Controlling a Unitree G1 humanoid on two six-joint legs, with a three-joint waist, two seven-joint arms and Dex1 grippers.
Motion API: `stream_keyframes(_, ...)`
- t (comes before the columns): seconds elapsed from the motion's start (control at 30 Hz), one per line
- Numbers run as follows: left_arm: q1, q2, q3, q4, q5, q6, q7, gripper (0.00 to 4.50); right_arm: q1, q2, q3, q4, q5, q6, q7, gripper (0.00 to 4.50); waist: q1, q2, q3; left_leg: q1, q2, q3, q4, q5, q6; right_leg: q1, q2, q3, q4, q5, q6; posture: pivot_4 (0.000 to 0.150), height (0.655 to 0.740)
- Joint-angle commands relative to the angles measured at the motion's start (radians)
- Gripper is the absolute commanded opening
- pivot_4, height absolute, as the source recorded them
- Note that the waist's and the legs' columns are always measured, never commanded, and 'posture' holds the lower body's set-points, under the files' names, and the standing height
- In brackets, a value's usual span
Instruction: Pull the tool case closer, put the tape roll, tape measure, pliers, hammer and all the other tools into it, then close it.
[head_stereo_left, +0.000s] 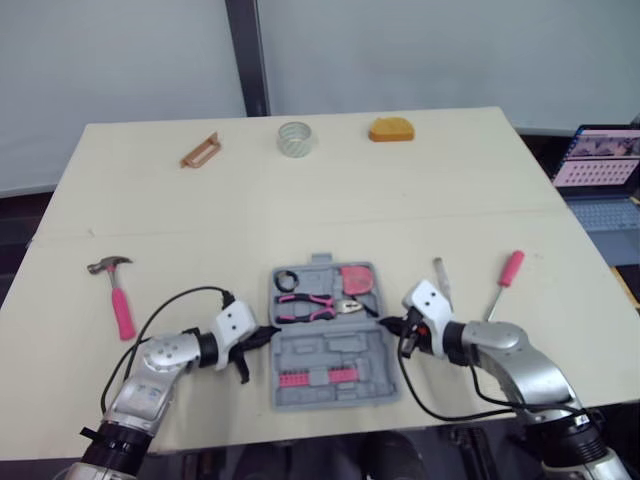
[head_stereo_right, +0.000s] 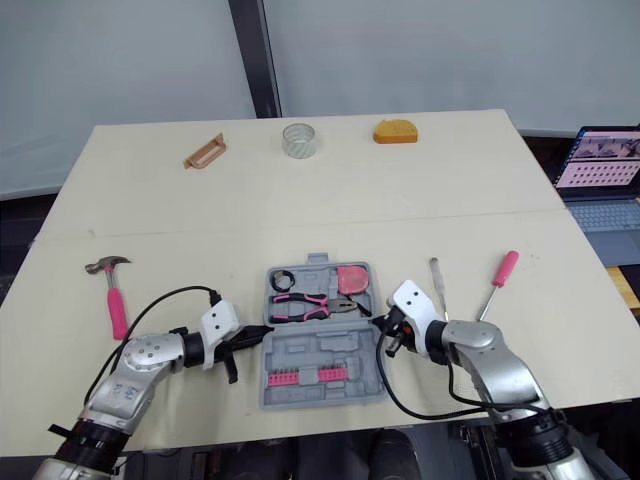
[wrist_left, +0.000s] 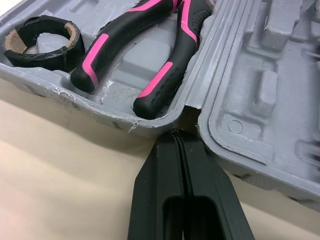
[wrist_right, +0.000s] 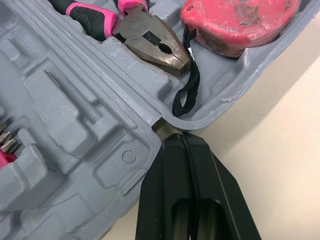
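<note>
Bright, even light; faint shadow under tool case (head_stereo_left: 335, 352)

The left gripper (wrist_left: 177, 137) is matt black plastic. Its two long fingers (wrist_left: 155, 190) taper like a wedge to a blunt tip and lie flat against each other with only a thin seam between them. Each finger has a rounded hollow near its base. The right gripper (wrist_right: 183, 137) has the same shape and colour, and its fingers are pressed together the same way. Directly behind each gripper sits a white housing (head_stereo_left: 232, 325), boxy with bevelled corners and small dark screw dots on its face. Behind the housing comes a black collar, then a forearm (head_stereo_left: 160, 362) of silver-grey metal in rounded, bulbous sections. A black cable (head_stereo_left: 170, 303) leaves each housing and loops in an arc back along the forearm.
</note>
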Motion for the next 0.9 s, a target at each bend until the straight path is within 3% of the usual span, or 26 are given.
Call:
stream_keyframes(0.03, -0.002, -0.005, 0.011, 0.004, 0.001, -0.002, 0.011, 0.04, -0.008, 0.012, 0.017, -0.024, 0.012, -0.019, 0.005, 0.0, 0.0, 0.0, 0.0, 0.0, 0.0, 0.0, 0.0, 0.0, 0.0, 0.0, 0.0, 0.0, 0.0, 0.0, 0.0, 0.15, 0.74)
stream_keyframes(0.9, 0.024, 0.007, 0.032, -0.025, 0.0, 0.013, 0.009, 0.04, -0.018, 0.02, 0.03, -0.01, 0.007, -0.022, -0.006, 0.0, -0.004, 0.0, 0.0, 0.0, 0.0, 0.0, -0.001, 0.0, 0.0, -0.001, 0.0, 0.0, 0.0, 0.0, 0.0, 0.15, 0.74)
